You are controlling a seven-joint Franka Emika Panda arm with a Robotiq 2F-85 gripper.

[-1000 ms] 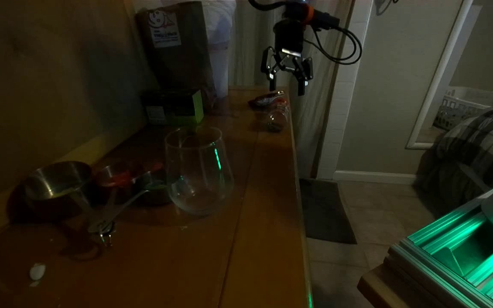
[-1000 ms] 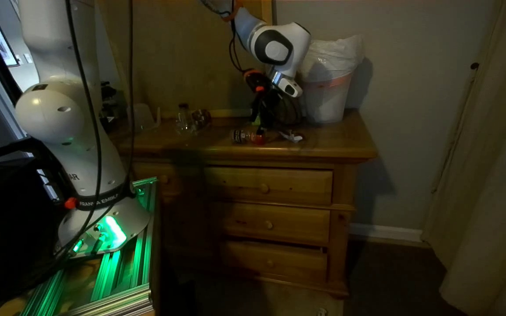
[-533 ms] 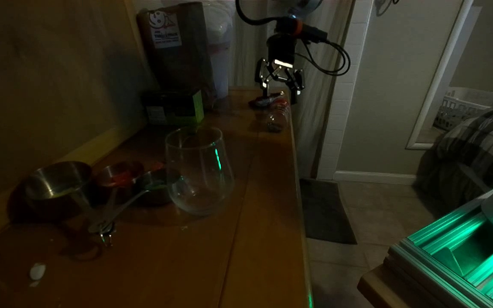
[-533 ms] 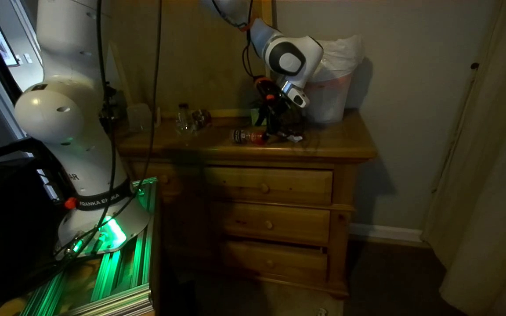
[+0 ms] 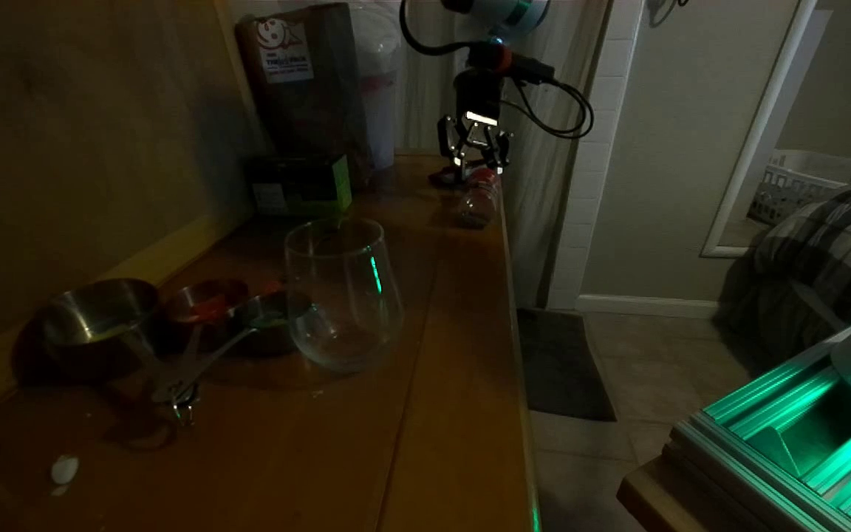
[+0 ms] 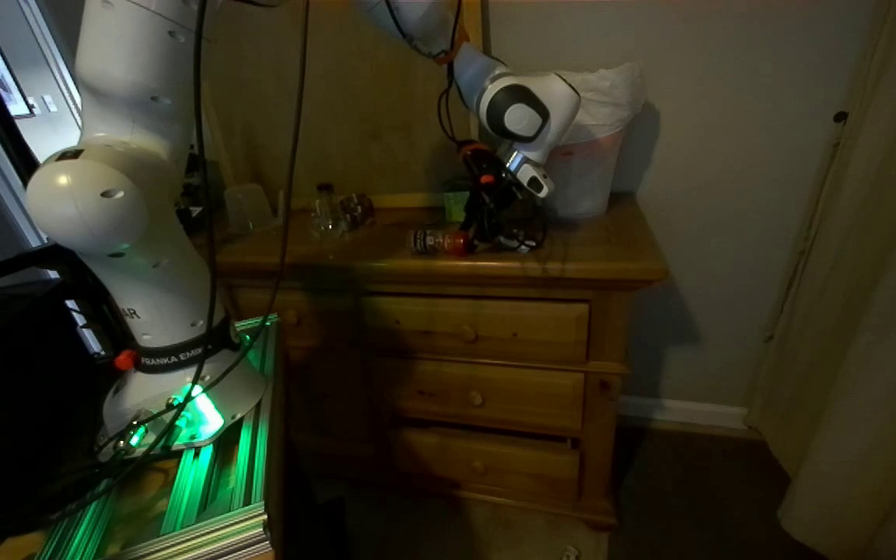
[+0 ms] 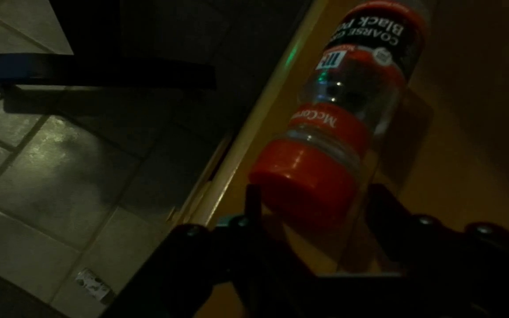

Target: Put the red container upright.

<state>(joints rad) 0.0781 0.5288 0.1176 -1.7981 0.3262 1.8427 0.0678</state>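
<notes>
The red container is a clear pepper bottle (image 7: 347,84) with a red cap (image 7: 305,170) and red and black labels. It lies on its side on the wooden dresser top, close to the front edge, in both exterior views (image 5: 477,205) (image 6: 434,243). My gripper (image 7: 314,190) is down at the cap end, its fingers on either side of the cap and partly drawn together. Along the right finger a thin gap to the cap shows in the wrist view; the left fingertip overlaps the cap's edge, and contact there is unclear. An exterior view shows the gripper (image 5: 480,173) pointing downward.
A crumpled wrapper (image 6: 518,243) lies just beyond the cap. Farther along the dresser are a stemless glass (image 5: 344,295), metal measuring cups (image 5: 100,310), a black and green box (image 5: 300,185) and a paper bag (image 5: 307,89). A white bin (image 6: 584,171) stands behind the arm.
My gripper has come down from above the dresser to the bottle's cap, shifting right in an exterior view. Its fingers have drawn closer together. The bottle lies where it was.
</notes>
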